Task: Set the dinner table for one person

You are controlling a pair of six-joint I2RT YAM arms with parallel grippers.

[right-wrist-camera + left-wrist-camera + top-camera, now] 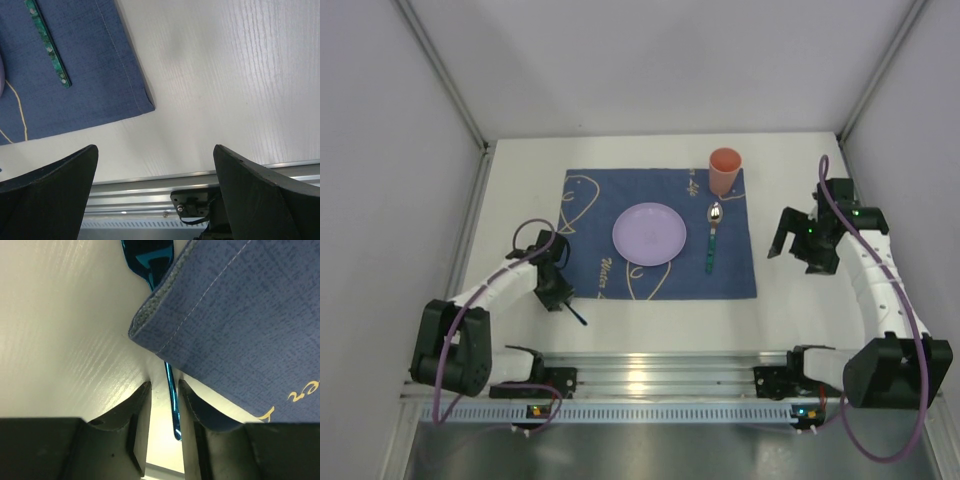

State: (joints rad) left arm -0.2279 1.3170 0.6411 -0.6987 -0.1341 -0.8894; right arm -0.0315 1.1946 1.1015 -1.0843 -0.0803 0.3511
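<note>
The white dinner table carries a dark blue cloth with a lilac plate, an orange cup and a green-handled spoon. My left gripper is low at the cloth's near left corner. In the left wrist view its jaws stand narrowly apart around the thin handle of a shiny blue utensil lying on the table. The handle is close to the right finger, and part of it passes under the raised cloth corner. My right gripper is wide open and empty, right of the cloth.
An aluminium rail runs along the near table edge and shows in the right wrist view. Grey walls enclose the left, right and back sides. The spoon's green handle lies on the cloth near its right edge.
</note>
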